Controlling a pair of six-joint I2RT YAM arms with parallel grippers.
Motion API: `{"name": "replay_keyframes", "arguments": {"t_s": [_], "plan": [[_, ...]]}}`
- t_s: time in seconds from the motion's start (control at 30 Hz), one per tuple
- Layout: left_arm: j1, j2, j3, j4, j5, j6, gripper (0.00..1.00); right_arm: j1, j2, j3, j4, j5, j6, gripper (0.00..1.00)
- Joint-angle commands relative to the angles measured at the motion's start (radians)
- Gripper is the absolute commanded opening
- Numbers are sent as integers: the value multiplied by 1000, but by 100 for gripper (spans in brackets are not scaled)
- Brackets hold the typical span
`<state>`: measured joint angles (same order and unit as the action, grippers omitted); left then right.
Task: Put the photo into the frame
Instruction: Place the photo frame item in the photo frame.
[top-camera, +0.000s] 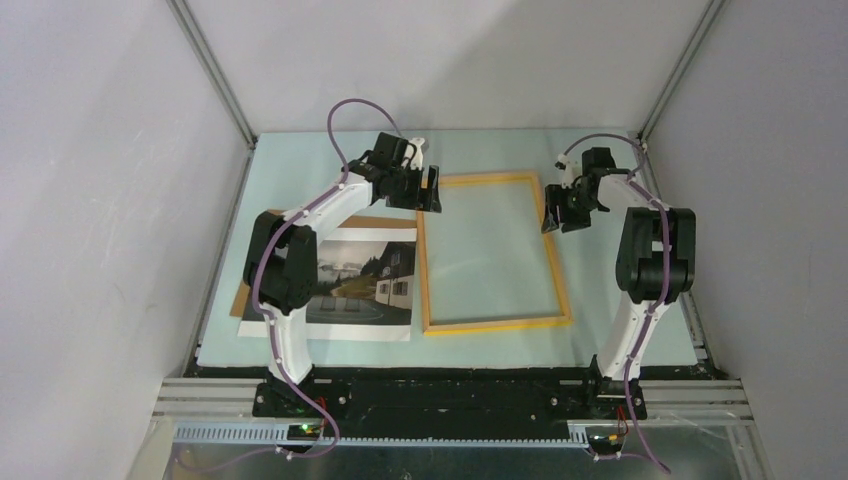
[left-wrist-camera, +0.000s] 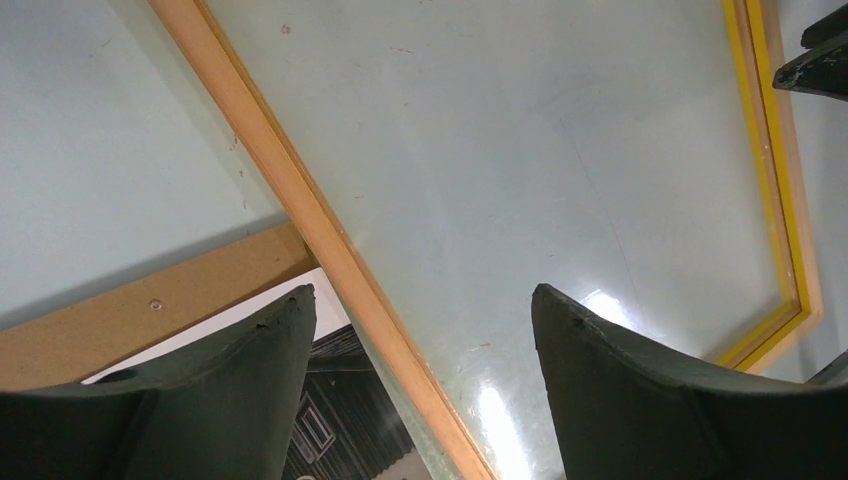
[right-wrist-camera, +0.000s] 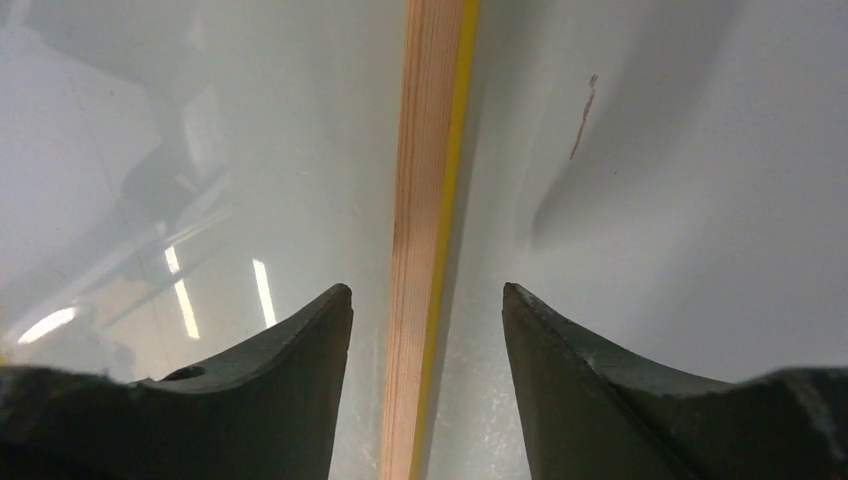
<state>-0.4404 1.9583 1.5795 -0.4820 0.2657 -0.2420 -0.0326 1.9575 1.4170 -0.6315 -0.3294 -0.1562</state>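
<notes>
The frame (top-camera: 492, 323), with thin yellow-orange wooden edges and a clear pane, lies flat in the middle of the table. The photo (top-camera: 360, 285), a dark misty landscape with a white house, lies left of it on a brown backing board (top-camera: 380, 222). My left gripper (top-camera: 432, 190) is open above the frame's far left corner; its jaws straddle the left edge (left-wrist-camera: 340, 250), with the photo's corner (left-wrist-camera: 330, 410) below. My right gripper (top-camera: 552, 212) is open above the frame's right edge (right-wrist-camera: 425, 200), one jaw on each side of it.
The backing board (left-wrist-camera: 150, 310) sticks out behind and left of the photo. Grey walls and aluminium posts enclose the pale green table (top-camera: 620, 345). The arm bases stand at the near edge.
</notes>
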Motion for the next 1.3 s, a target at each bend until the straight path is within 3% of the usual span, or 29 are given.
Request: {"name": "replay_keyframes", "arguments": {"t_s": [0.0, 0.2, 0.53, 0.93, 1.27], "plan": [[11, -7, 28, 4, -2, 39, 84, 4, 13, -7, -9, -2, -33, 60], [36, -22, 18, -3, -8, 42, 84, 3, 34, -15, -15, 4, -50, 51], [69, -39, 0, -11, -25, 66, 84, -11, 57, 5, -37, 14, -112, 28], [78, -7, 21, -36, -22, 110, 84, -88, 131, 111, -147, 6, -333, 6], [78, 45, 94, -91, -10, 168, 84, -106, 213, 276, -267, 9, -577, 0]]}}
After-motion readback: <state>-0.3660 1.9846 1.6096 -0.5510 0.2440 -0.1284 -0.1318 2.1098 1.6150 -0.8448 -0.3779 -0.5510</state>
